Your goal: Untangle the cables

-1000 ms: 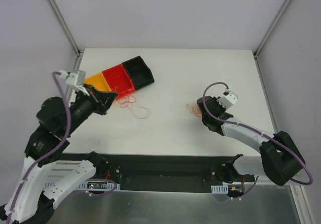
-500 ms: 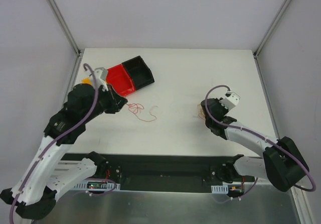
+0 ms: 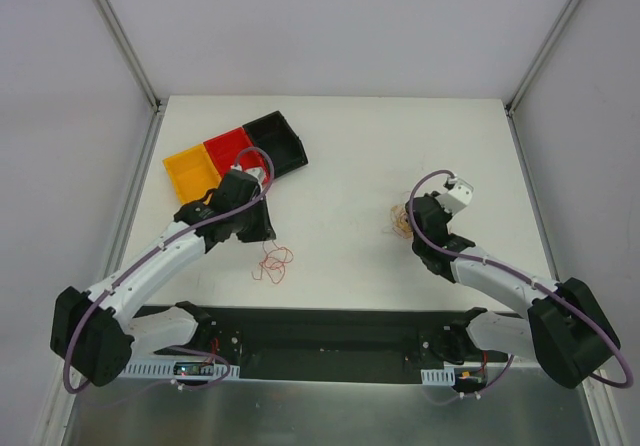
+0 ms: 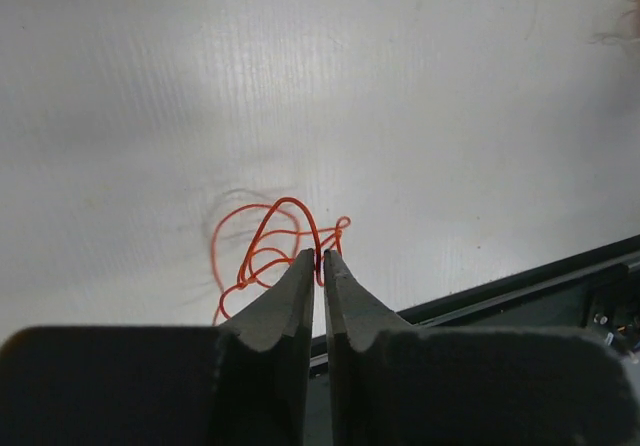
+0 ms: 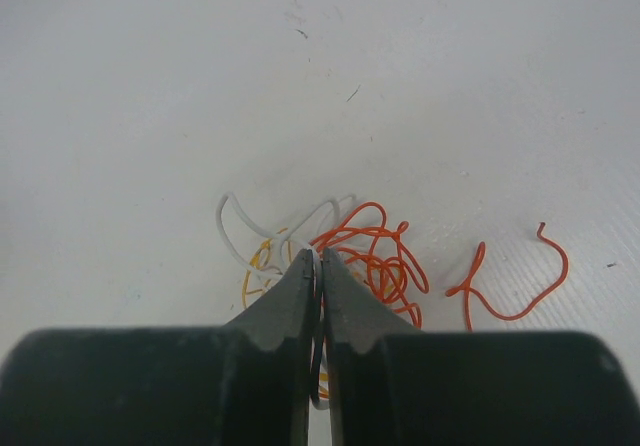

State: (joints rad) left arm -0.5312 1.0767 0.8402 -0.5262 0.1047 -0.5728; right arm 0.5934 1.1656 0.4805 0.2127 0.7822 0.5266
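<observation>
Your left arm (image 3: 160, 261) reaches in over the near-left part of the surface (image 3: 350, 156), its wrist just in front of the tray (image 3: 190, 171), which lies at the far left with yellow, red and black compartments. In the left wrist view your left jaws are clenched tip to tip, with a strand of the red wire (image 4: 283, 201) pinched between them. The rest of that wire spreads in loose loops just beyond the tips. From above, the loops lie near the front edge, just ahead of the jaws.

Your right arm (image 3: 490, 276) bends in from the near-right. Your right jaws are nearly together, only a thin slit between them, and their tips sit right at the tangle (image 5: 375, 256) on the right side of the surface, well apart from the red wire. You see orange loops bunched with a white strand (image 5: 228, 228) and a little yellow. You cannot tell whether any strand is caught in the slit. A stray orange piece (image 5: 510, 316) lies just to the right of the tangle, apart from it.
</observation>
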